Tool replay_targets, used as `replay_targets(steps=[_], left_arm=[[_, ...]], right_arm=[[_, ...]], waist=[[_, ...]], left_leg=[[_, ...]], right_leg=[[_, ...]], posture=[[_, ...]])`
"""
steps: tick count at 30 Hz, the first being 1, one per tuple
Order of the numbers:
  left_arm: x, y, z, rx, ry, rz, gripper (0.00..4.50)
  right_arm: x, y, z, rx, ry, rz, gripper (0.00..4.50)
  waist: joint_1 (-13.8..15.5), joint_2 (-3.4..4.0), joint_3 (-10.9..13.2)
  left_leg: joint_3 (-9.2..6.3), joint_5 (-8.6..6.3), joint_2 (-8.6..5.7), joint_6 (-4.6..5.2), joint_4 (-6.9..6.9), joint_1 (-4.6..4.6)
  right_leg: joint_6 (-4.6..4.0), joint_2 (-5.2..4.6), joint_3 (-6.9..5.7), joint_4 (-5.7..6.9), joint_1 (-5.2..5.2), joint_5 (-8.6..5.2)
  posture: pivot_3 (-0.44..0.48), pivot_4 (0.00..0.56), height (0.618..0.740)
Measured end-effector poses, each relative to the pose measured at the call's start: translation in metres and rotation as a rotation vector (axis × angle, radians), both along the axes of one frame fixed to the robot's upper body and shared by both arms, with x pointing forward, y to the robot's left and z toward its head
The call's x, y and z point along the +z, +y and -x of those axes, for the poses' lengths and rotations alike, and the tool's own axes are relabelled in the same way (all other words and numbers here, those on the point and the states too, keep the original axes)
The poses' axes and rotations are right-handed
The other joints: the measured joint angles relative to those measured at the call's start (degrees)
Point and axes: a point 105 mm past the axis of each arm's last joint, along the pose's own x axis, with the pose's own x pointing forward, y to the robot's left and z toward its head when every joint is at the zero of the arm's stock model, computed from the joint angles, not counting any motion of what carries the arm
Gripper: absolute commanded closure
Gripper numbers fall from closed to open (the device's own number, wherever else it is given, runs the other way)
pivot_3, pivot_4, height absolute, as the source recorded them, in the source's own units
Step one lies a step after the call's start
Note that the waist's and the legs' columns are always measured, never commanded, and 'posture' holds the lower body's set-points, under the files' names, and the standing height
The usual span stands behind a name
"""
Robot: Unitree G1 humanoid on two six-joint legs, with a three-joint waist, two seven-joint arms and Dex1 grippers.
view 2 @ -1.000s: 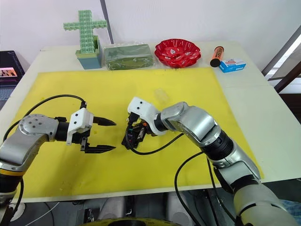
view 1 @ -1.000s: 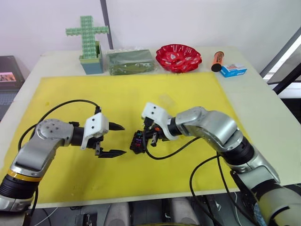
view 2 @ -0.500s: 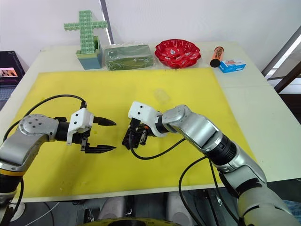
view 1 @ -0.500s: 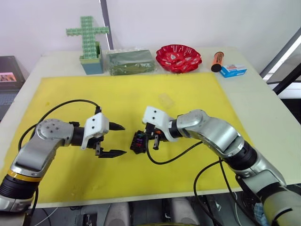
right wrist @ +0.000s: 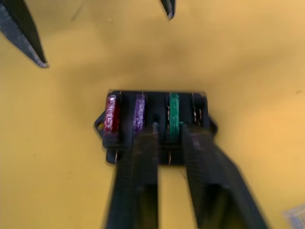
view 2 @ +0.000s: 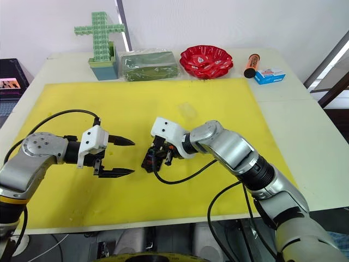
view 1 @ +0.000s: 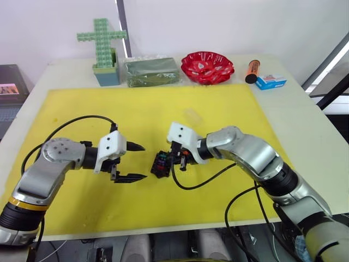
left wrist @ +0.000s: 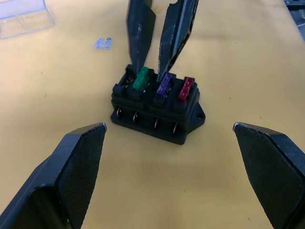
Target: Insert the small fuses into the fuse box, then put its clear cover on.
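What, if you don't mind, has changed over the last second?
The right gripper has drawn back slightly toward the robot's right, its fingers now straddling the green fuse seated in the fuse box. The left gripper stays open and still; the box, clear cover and loose fuse haven't moved.

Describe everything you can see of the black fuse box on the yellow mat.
The fuse box is a small black plastic block with a mounting ear at each end and metal contacts along its side. It sits flat on the yellow mat, with no cover on. Four slots run across its top: green fuse, purple fuse and red fuse are seated, and one end slot beside the green is empty. The right gripper straddles the green fuse. The open left gripper waits beside it, apart.
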Motion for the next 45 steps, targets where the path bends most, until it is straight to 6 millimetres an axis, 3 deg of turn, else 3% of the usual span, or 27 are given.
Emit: replay_targets(steps=[6,13,19,22,25,27,35,45], left_arm=[[0.0,0.0,0.0,-0.001,0.0,0.0,0.0],[0.0,0.0,0.0,-0.002,0.0,0.0,0.0],[0.0,0.0,0.0,-0.002,-0.002,0.0,0.0],[0.001,0.0,0.0,-0.002,-0.005,0.001,0.0],[0.001,0.0,0.0,-0.001,-0.005,0.001,0.0],[0.001,0.0,0.0,-0.001,-0.005,0.001,0.0],[0.001,0.0,0.0,-0.002,-0.005,0.001,0.0],[0.001,0.0,0.0,-0.006,-0.003,0.0,0.0]], right_arm=[[0.006,-0.002,0.0,-0.009,0.035,-0.013,3.16],[0.037,-0.001,0.002,0.021,0.005,-0.068,3.16],[0.039,0.001,0.002,0.027,0.002,-0.085,3.16],[0.037,0.004,0.001,0.03,-0.005,-0.099,3.16],[0.031,0.002,-0.001,0.019,0.001,-0.101,3.76],[0.026,0.002,0.0,0.021,0.01,-0.1,4.44],[0.01,-0.005,0.004,0.008,0.049,-0.096,4.47],[0.005,-0.006,0.005,0.008,0.009,-0.099,4.47]], waist=[[0.1,0.01,0.0],[0.0,0.02,0.0],[0.0,0.02,0.0],[0.0,0.01,0.0],[0.1,0.01,0.0],[0.0,0.01,0.0],[0.0,0.02,0.0],[0.1,0.01,0.0]], left_leg=[[0.0,0.0,0.0,0.0,0.0,-0.02],[-0.01,0.0,0.0,0.0,-0.01,-0.02],[0.0,0.0,0.0,0.0,0.0,-0.02],[0.0,0.0,0.0,0.0,0.0,-0.03],[0.0,0.0,0.0,0.0,0.01,-0.03],[0.0,0.0,0.0,0.0,0.0,-0.03],[0.0,0.0,0.0,0.0,0.0,-0.03],[0.0,0.0,0.0,0.0,0.0,-0.02]], right_leg=[[0.01,0.0,0.0,0.0,-0.01,0.0],[0.0,0.0,0.0,-0.01,-0.02,0.0],[0.01,0.0,0.0,-0.01,-0.02,0.0],[0.01,0.0,0.0,-0.01,-0.02,0.01],[0.03,0.0,0.0,-0.01,-0.01,0.02],[0.1,0.0,0.0,-0.01,-0.01,0.06],[0.1,0.0,0.0,-0.01,-0.02,0.06],[0.1,0.0,0.0,-0.01,-0.02,0.06]], posture=[[0.0,0.15,0.74],[0.0,0.15,0.74],[0.0,0.15,0.74],[0.0,0.15,0.74],[0.0,0.15,0.74],[0.0,0.15,0.74],[0.0,0.15,0.74],[0.0,0.15,0.74]])
